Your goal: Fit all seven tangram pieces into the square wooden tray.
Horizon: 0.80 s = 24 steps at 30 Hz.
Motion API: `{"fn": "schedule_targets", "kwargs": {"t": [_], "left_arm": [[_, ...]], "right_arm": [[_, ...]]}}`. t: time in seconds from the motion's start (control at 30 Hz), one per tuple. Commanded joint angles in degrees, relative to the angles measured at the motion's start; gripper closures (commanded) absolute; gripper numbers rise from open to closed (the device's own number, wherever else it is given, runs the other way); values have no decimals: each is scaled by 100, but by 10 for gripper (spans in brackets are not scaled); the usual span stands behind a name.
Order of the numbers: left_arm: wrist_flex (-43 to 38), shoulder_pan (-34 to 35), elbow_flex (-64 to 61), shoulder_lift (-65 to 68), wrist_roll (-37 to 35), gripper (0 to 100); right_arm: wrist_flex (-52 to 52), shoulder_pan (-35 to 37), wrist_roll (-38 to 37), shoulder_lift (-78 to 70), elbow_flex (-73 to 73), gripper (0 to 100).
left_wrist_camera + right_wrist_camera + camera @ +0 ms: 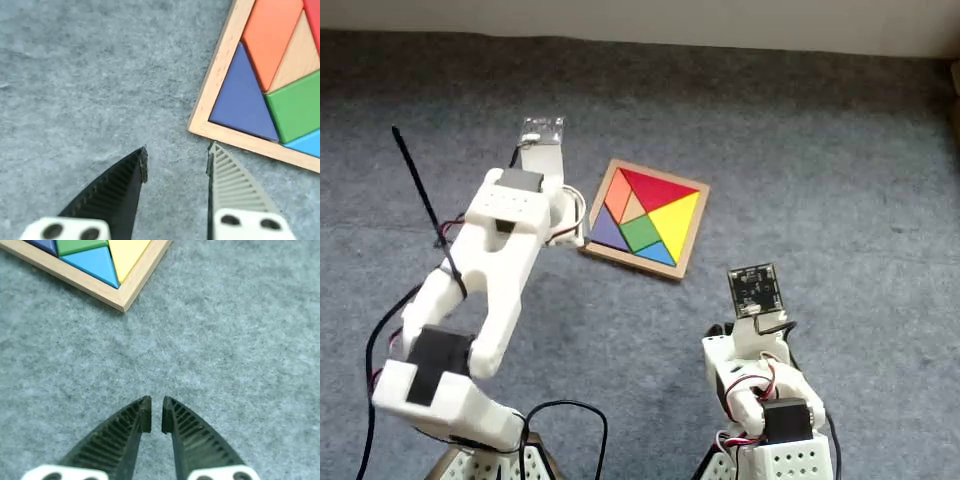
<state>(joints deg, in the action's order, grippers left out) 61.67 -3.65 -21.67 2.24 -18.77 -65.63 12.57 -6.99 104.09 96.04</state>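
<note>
Judging by the square wooden tray (pixel 694 232), lying around the middle of the grey carpet (pixel 840 150) with seven tangram pieces (pixel 675 215) seated and no gap showing, the fitting looks finished. The left gripper (pixel 176 159) hangs spread and empty just beside a tray corner. The right gripper (pixel 154 415), all but pressed together and empty, sits well apart toward the carpet's near edge. The next move calls only for withdrawing without nudging the tray

Tray (pixel 217 75) clipped by the frame edge in both wrist views, one corner in each. Orange piece (pixel 272 35), green piece (pixel 295 107) and yellow piece (pixel 127 252) cut off partway. Right arm (pixel 760 390) base runs off the near edge in the high view.
</note>
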Motion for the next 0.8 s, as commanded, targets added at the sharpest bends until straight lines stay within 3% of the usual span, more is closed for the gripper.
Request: {"fn": "schedule_targets", "kwargs": {"t": [0.0,0.17,0.3,0.5,0.77], "left_arm": [[-580,163,-848,-1332,-18,811],[-1521,215,-2545,-3169,-18,811],[-1916,215,-3574,-4523,457,823],[-2031,215,-4585,-6378,1002,998],[-2022,207,-5895,-8593,1204,976]], "right_arm": [[-31,-84,53,75,681,943],[-31,-84,53,75,681,943],[-22,-84,53,75,681,943],[-22,-84,53,75,681,943],[-22,-84,53,75,681,943]]}}
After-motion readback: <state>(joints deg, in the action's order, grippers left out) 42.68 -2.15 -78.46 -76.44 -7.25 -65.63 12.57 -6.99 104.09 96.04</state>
